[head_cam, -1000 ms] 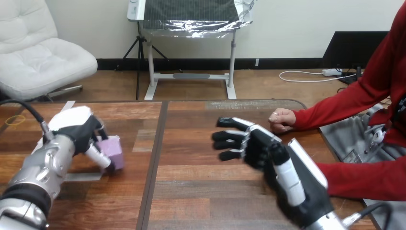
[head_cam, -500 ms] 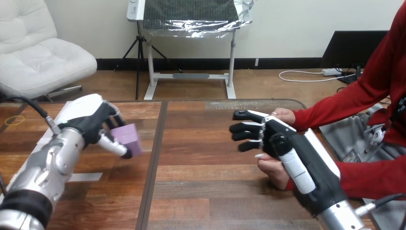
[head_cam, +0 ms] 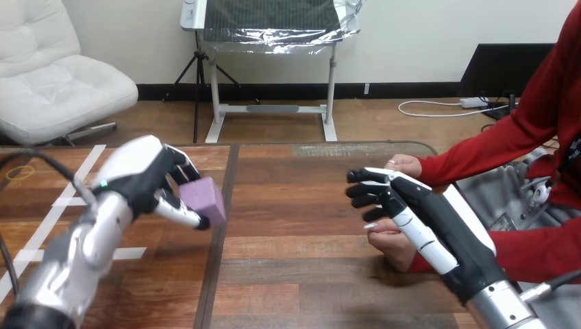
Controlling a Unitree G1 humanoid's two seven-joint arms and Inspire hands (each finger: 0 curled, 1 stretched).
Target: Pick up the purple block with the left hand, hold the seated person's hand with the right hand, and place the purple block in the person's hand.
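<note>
Pinches purple block [head_cam: 204, 199] in left hand [head_cam: 137, 178], lifted. Spreads right hand [head_cam: 428, 212] over person's nearer hand [head_cam: 388, 241], not gripping it yet. Leaves hand-hold and block handover undone.

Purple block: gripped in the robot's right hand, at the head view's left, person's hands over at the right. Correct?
Wrong hand. The head view shows the purple block gripped in the left hand, not the right. The rest stands: it is at the view's left, and the person's hands are at the right.
</note>
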